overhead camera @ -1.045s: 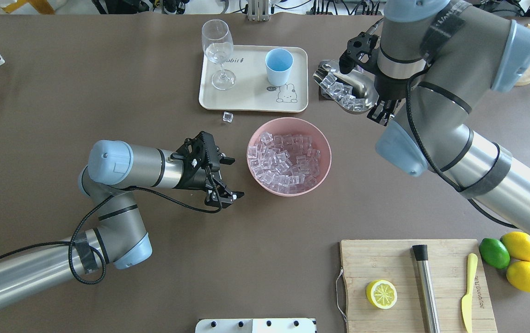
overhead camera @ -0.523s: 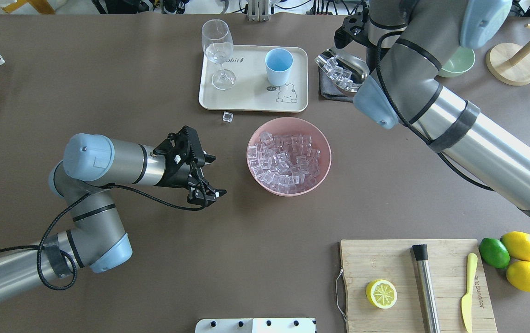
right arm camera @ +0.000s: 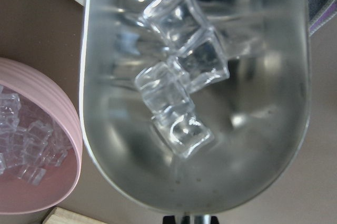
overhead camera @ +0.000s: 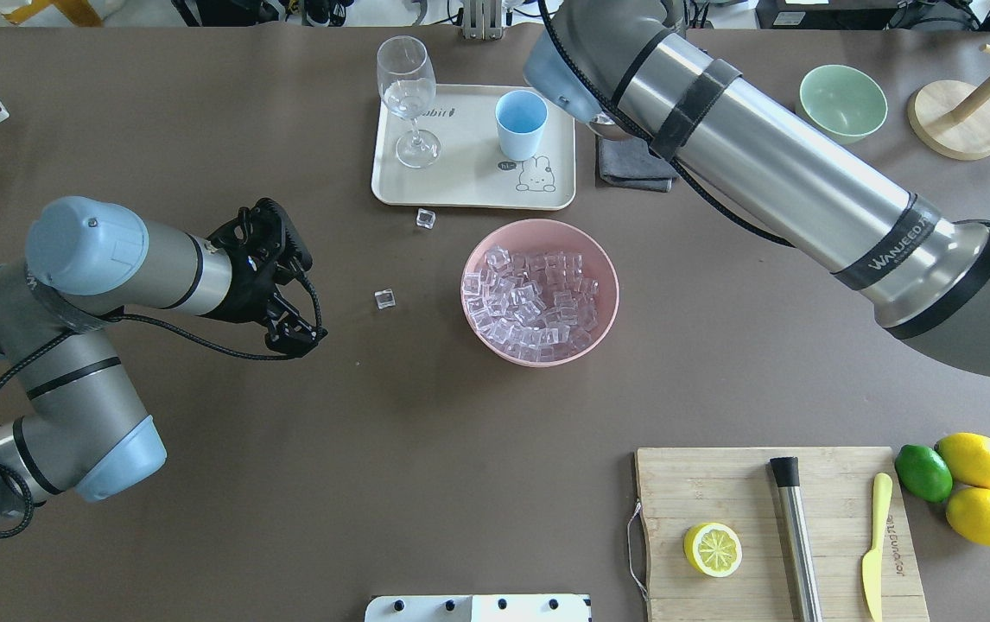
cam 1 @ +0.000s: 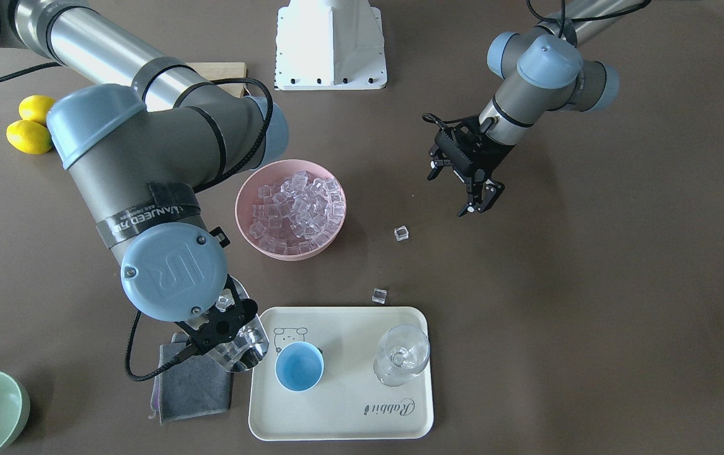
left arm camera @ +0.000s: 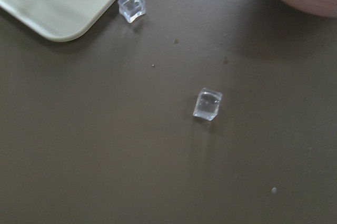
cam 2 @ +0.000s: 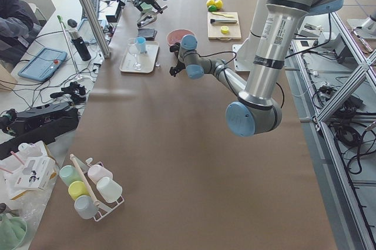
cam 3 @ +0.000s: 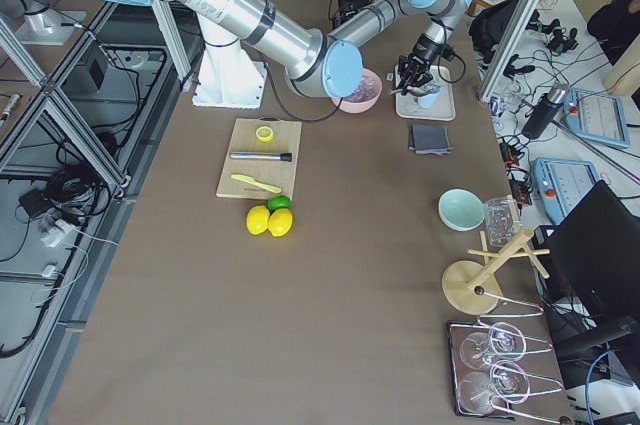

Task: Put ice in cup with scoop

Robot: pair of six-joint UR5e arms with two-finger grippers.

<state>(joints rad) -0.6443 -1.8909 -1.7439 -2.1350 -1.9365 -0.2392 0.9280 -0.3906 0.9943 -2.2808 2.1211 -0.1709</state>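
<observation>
Tray (cam 1: 337, 404): "Rabbit" in script on its face, and a small "hi" bubble beside the bunny drawing. Right arm (cam 1: 115, 145): "UR" logo on the blue joint cap (cam 1: 172, 270). The black strap (overhead camera: 892, 246) round the forearm reads "WANJEED"; the rest is hidden. Cutting board: print beside the knife, too small to read.

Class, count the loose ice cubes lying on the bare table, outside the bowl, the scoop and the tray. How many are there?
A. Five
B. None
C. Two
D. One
C: one ice cube lies just off the edge of the tray, and a second lies alone on the table beside the pink bowl.
</observation>
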